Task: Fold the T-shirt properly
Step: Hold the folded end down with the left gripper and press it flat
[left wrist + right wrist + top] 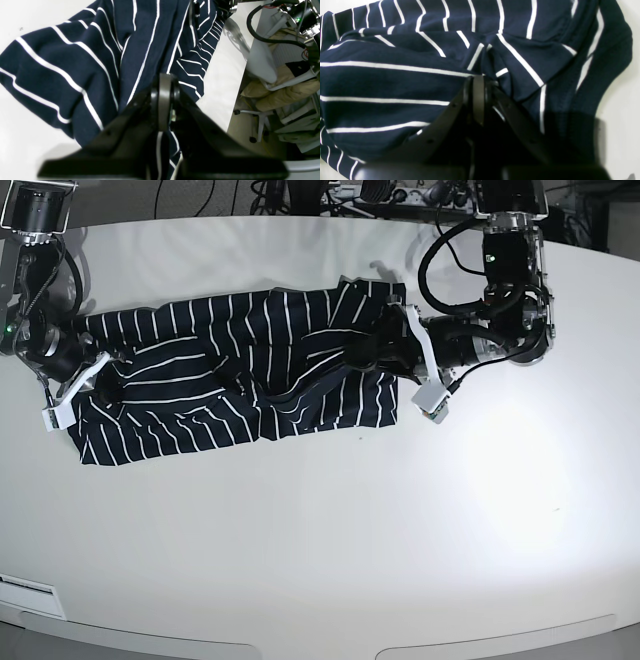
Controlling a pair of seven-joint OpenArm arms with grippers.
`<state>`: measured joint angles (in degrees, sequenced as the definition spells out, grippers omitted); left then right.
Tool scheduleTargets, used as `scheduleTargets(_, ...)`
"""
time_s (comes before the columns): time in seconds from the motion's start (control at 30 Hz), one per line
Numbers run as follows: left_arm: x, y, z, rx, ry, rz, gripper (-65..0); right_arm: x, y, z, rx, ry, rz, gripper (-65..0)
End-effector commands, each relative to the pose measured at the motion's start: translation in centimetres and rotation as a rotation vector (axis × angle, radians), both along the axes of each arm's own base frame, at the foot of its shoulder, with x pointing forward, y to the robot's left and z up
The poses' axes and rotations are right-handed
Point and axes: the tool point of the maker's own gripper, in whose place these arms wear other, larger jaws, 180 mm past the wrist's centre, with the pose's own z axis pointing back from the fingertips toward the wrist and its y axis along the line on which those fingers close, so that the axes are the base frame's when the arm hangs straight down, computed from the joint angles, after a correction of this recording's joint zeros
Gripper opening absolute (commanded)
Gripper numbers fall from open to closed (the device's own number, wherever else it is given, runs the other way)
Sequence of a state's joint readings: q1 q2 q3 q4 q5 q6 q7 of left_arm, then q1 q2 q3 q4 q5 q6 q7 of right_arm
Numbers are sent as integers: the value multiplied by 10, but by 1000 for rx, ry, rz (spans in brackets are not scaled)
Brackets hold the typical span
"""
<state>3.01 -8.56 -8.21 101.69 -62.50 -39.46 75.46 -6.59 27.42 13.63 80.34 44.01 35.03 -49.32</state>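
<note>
The T-shirt, dark navy with thin white stripes, lies crumpled in a long band across the far half of the white table. My left gripper, on the right in the base view, reaches into the shirt's right end. In the left wrist view its jaws are pressed together on a fold of the striped cloth. At the shirt's left end my right gripper is low on the fabric. In the right wrist view it is shut on a bunched ridge of the cloth.
Cables and equipment line the table's far edge. In the left wrist view the table edge runs close beside the shirt, with a chair and beige bags on the floor beyond.
</note>
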Motion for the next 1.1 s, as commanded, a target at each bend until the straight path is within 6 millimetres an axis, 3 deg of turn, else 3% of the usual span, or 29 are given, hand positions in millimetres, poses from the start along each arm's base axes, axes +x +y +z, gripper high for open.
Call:
scheduleTargets(0.0,5,-2,12,-19,-44,-7,-650,-37,-10,-30,-106,190,46,-650)
scheduleTargets(0.03,5,-1,11,-16,-42,-9,-633,-37,-10,-30,-106,190,46,-650)
scheduleTargets(0.13,4,-1,10,-9,-39,-12,-372,-37,-10,-30,-105,189,46,-650)
scheduleTargets(0.17,4,0,9,-2,-39,-10,-308,-37,-10,-30,-105,189,46,-650)
scheduleTargets(0.2,4,1,7,9,-38,-9,-283,-37,-10,-30,-105,189,46,-650)
scheduleTargets(0.5,5,3,4,32,-38,-4,-294,-37,-10,-30,-105,189,46,-650)
scheduleTargets(0.53,6,3,5,29,-41,0,-341,-37,-10,-30,-105,189,46,-650)
scheduleTargets(0.63,7,5,3,44,-43,6,-622,-37,-10,-30,-105,189,46,-650)
scheduleTargets(0.67,7,5,3,43,-44,6,-650,-37,-10,-30,-105,189,46,-650)
scheduleTargets(0.83,9,2,8,14,-55,14,-650,-37,-10,-30,-105,189,45,-650)
scheduleTargets(1.07,7,-10,30,-127,-65,-4,-650,-37,-10,-30,-105,189,46,-650)
